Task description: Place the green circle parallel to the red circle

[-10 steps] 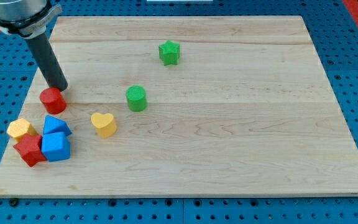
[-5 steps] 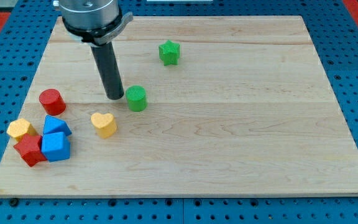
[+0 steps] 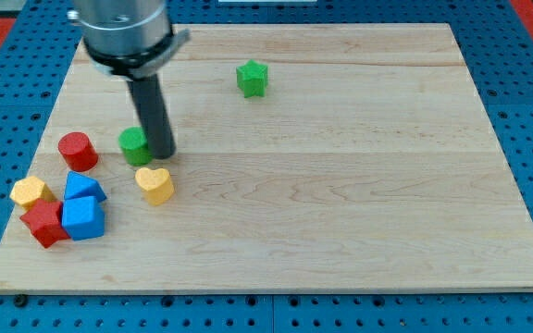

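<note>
**A:** Where does the rod sit, and does it have hold of anything?

**B:** The arm has no jaws to open or close. It ends in a dark rod, and my tip [image 3: 162,154] rests on the wooden board [image 3: 340,213], touching the view's right side of the green circle [image 3: 135,145]. It grips nothing; it can only push with its side.

**A:** Why that side?

**B:** The red circle [image 3: 77,151] lies to the view's left. A tip on the right of the green circle can drive it leftward, toward the red one.

**A:** So where is the green circle?

**B:** Near the red circle, a small gap of bare wood between them, and at almost the same level across the board. The rod covers part of its right edge. In my judgement the two sit nearly in line, so the task looks close to done; at most a slight nudge toward the view's bottom remains.

**A:** Anything in the way?

**B:** The yellow heart [image 3: 155,184] lies just below the tip, apart from it. Further down on the left cluster another yellow block [image 3: 30,192], a red block [image 3: 43,223] and two blue blocks [image 3: 83,217]; they touch one another. A green star [image 3: 252,78] stands well apart near the view's top. A push straying downward could knock the heart.
</note>
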